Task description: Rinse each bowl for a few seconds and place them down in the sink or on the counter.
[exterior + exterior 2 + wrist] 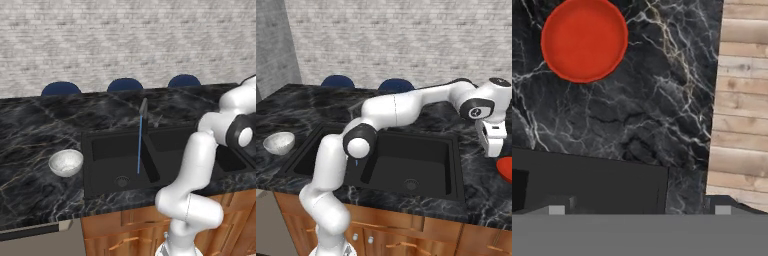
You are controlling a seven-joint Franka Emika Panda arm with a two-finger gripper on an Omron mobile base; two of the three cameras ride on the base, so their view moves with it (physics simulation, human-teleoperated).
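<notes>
Black marble desk (637,100): your claw (494,145), grip state unclear, hangs near the red bowl (584,40); lower onto it, water (140,145) running.

Red round dish (584,40) lies flat on dark marble, below my camera; its edge also shows at right (505,169). Three blue chair backs (125,84) line far side, behind worktop. Pale brick wall (125,40) beyond. Light plank floor (742,100) runs along marble edge. Grey-white appliance front (40,242) sits beside wooden cabinets (125,230).
</notes>
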